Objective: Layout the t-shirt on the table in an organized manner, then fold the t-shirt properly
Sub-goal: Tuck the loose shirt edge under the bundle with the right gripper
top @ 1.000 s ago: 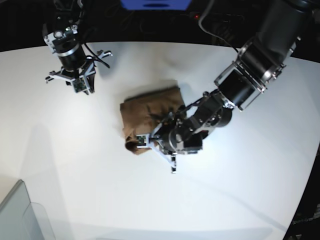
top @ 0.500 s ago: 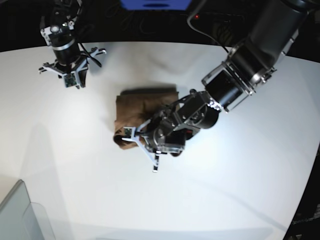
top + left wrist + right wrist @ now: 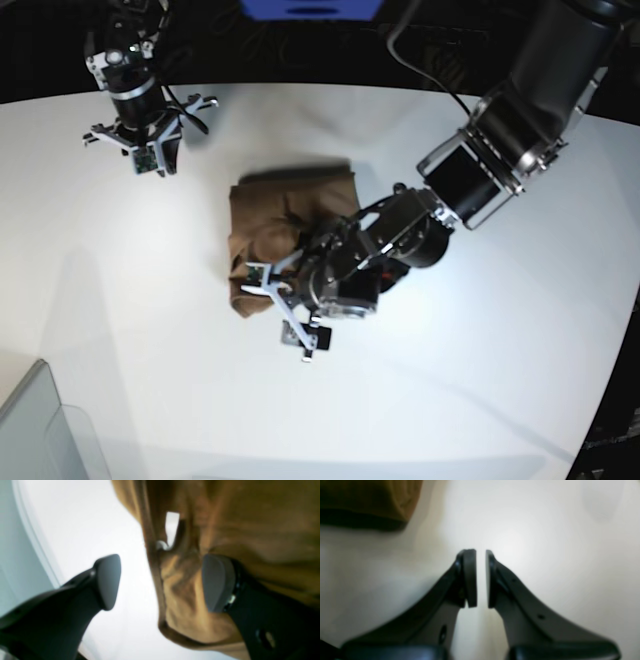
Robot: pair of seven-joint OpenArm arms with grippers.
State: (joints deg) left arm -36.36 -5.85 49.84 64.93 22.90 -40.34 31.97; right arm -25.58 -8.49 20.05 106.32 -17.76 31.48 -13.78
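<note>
A plain medium-brown cloth t-shirt (image 3: 270,215) lies bunched into a small, roughly four-sided heap near the middle of a large smooth white matte bench (image 3: 180,350). Its far edge runs fairly straight, while its near end is wrinkled and uneven.

The dark left pincer (image 3: 163,582), with rounded grey fingertips, is released, its jaws spread wide across the near end of the t-shirt. In the left wrist view a folded brown edge runs between the fingertips: one stands over the white bench just beside the cloth, the other over the cloth itself. Whether that second tip touches the fabric I cannot tell. A small white tag (image 3: 172,528) shows against the brown folds, near the gap between the tips. In the base view the black-and-silver left arm (image 3: 440,215) reaches in from the far right and covers the near right part of the t-shirt.

The slim dark right pincer (image 3: 481,580) has its jaws only narrowly parted, with nothing between them. It is over the far left part of the bench, apart from the t-shirt, which lies to its right and nearer.

At the near left corner stands a grey translucent bin (image 3: 32,430), well apart from the cloth. A bright blue object (image 3: 312,9) shows at the far side, partly cut off by the view.
</note>
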